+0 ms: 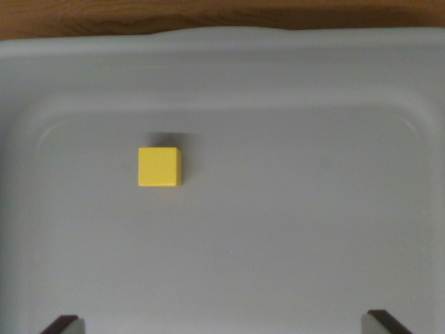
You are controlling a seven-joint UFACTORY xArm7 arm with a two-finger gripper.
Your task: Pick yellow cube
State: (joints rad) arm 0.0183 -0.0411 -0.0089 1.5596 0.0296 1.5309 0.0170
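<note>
The yellow cube [159,167] sits flat on the floor of a pale grey tray [292,69], toward ten o'clock from the centre of the wrist view, well apart from every wall; that open ground leaves room on all sides for a grasp. The jaws stand spread wide, only their two tips showing at the bottom corners, holding nothing; a wooden surface [208,14] shows beyond the tray's far rim at twelve o'clock.
</note>
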